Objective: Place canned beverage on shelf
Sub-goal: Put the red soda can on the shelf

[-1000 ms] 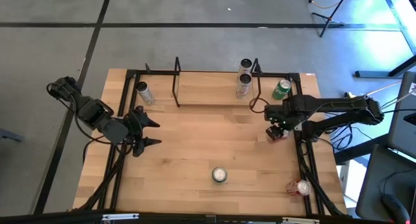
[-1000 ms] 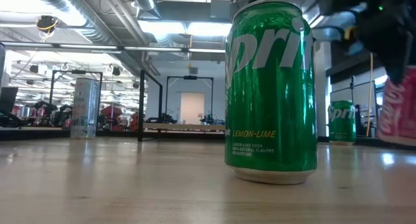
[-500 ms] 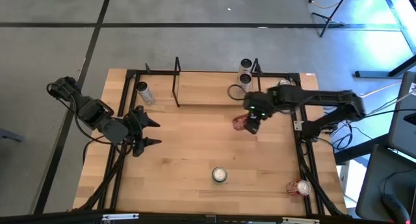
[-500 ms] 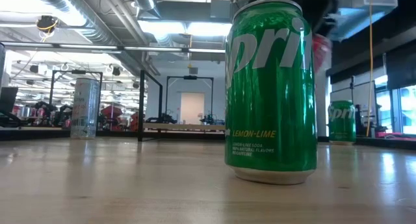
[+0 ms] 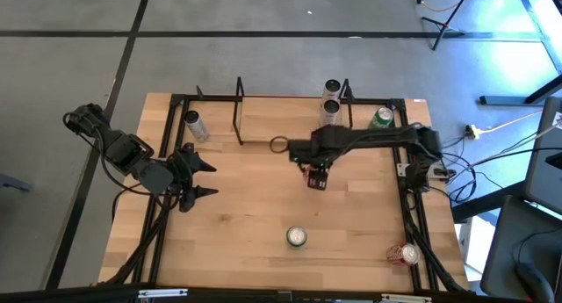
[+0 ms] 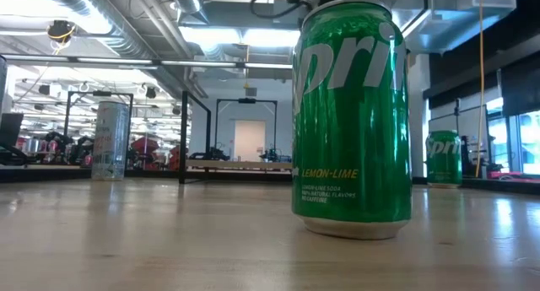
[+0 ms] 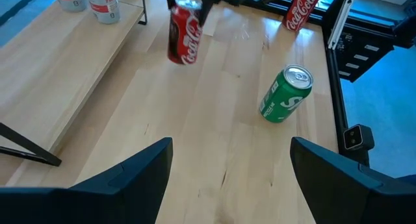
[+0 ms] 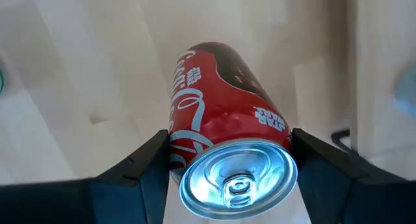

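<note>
My right gripper (image 5: 316,173) is shut on a red cola can (image 8: 224,113) above the middle of the table, in front of the shelf (image 5: 290,120), a black rod rack on a light board base. The left wrist view shows the red can (image 7: 184,32) hanging under the right gripper. Two silver cans (image 5: 330,99) stand on their bases at the shelf's right end. My left gripper (image 5: 211,180) is open and empty at the table's left side. My right gripper pinches the red can's side wall just below the top rim (image 8: 179,149) between its two fingers (image 8: 140,169), one on each side. The fingers come from above, pointing down. The can hangs nearly upright, top up, clear of the table.
A green can (image 5: 297,237) stands near the front, filling the low view (image 6: 350,114). Another green can (image 5: 379,119) stands right of the shelf, a silver can (image 5: 193,126) left of it. A red can (image 5: 404,255) stands at the front right corner.
My right gripper has carried the red can from near the table's right edge toward the left, to the middle of the table in front of the shelf. The can has stayed in the shut fingers, clear of the table.
</note>
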Controlling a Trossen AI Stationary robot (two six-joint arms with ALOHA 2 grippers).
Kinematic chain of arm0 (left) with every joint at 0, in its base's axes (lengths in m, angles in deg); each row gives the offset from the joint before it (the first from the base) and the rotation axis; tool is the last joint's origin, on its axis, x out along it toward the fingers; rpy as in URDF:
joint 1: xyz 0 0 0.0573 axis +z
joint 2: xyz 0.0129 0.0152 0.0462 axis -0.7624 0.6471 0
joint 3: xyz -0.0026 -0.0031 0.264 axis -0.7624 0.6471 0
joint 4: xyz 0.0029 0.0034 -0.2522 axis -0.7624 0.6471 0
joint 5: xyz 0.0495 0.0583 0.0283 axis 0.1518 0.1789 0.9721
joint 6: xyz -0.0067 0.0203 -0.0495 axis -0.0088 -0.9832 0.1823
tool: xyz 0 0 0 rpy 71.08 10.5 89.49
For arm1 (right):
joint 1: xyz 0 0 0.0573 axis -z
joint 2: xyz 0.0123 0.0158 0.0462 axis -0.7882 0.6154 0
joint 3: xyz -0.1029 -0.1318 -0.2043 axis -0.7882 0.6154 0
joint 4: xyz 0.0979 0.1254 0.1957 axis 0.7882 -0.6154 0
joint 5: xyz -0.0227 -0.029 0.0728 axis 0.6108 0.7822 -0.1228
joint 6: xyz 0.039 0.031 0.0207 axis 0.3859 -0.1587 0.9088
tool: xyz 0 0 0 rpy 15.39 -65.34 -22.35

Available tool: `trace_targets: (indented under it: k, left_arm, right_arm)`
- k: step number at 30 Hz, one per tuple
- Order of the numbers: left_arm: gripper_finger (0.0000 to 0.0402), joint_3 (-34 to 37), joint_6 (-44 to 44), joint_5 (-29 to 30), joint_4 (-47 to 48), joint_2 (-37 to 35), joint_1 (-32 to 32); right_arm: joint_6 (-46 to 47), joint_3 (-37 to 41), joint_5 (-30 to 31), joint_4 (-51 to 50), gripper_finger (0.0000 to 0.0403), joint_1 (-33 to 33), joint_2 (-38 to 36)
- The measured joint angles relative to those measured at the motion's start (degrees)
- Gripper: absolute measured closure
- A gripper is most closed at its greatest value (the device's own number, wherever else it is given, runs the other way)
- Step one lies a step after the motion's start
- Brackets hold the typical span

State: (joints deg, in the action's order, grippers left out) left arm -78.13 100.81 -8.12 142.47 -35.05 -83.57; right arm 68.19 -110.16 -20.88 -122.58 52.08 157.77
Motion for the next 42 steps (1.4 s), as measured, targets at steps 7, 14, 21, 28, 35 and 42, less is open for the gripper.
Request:
trace_targets:
  k: [7,14,21,28,35,42]
  left_arm:
    - [0.0104,0.00,-0.05,0.08,0.00,0.00,0.00]
    - [0.0104,0.00,-0.06,0.18,0.01,0.00,0.00]
    - [0.0104,0.00,-0.07,0.21,0.00,0.00,0.00]
    - [0.0104,0.00,-0.07,0.19,0.00,0.00,0.00]
    - [0.0104,0.00,-0.06,0.17,0.00,0.00,0.00]
    - [0.0104,0.00,-0.07,0.15,0.07,0.00,0.00]
  right_arm:
    - [-3.54,-0.69,-0.44,0.60,0.0161,-2.71,4.02]
    - [-3.64,-0.83,0.16,1.37,0.0144,-4.71,5.29]
    - [-2.48,-0.73,0.19,3.43,0.0100,-4.96,5.40]
    - [-0.61,-0.67,0.13,3.47,0.0079,-4.92,3.83]
    - [3.31,-0.65,-0.04,3.54,0.0080,-4.99,-2.80]
    - [7.55,5.78,6.22,13.30,0.0080,-7.75,-12.83]
